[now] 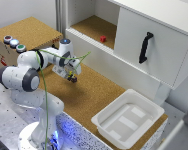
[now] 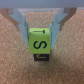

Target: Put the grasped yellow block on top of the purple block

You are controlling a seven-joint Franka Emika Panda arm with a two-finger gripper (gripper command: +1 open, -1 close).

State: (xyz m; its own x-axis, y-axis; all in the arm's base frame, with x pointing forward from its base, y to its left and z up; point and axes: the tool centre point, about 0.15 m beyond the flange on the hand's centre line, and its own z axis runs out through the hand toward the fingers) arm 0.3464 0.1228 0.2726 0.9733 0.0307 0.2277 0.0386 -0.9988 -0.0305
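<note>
The end effector (image 2: 39, 36) is clamping the yellow block (image 2: 40, 44) directly above the purple block (image 2: 41, 57), which rests on the cork table (image 1: 89, 95), risking an off-centre release toppling the stack.
</note>
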